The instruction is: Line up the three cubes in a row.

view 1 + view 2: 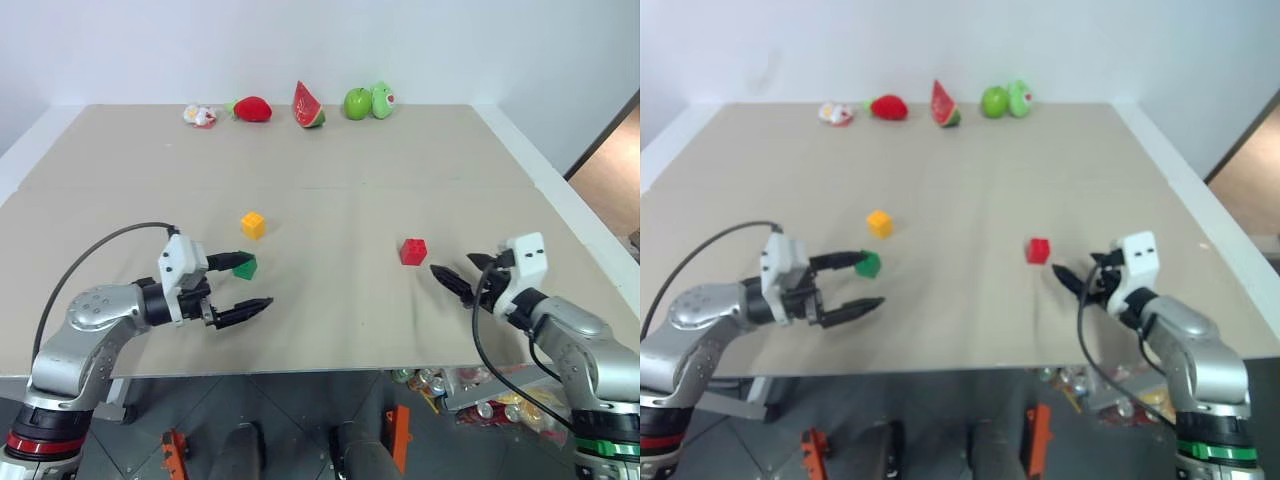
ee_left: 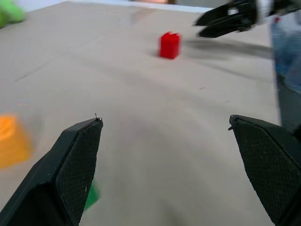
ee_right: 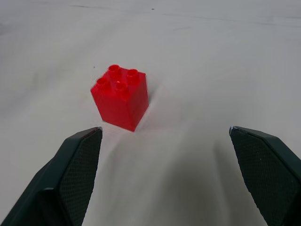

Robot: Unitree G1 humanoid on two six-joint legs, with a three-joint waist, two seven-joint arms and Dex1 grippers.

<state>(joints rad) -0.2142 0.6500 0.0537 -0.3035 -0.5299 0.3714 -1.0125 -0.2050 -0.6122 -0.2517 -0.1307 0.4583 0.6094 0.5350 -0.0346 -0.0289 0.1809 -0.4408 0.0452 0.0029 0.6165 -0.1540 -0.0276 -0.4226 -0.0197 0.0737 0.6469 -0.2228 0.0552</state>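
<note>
Ahead of the right gripper (image 1: 458,274), whose jaws stand apart and empty, the red cube (image 3: 120,97) sits on the tabletop (image 1: 330,160), just beyond the jaws and toward their left side. The left gripper (image 1: 245,284) is spread wide too, holding nothing; the green cube (image 1: 245,267) lies close by its far jaw, with the yellow-orange cube (image 1: 253,224) a little beyond. Judging by this spread, no row exists yet: red lies well apart from the other two, and all the lining up remains.
</note>
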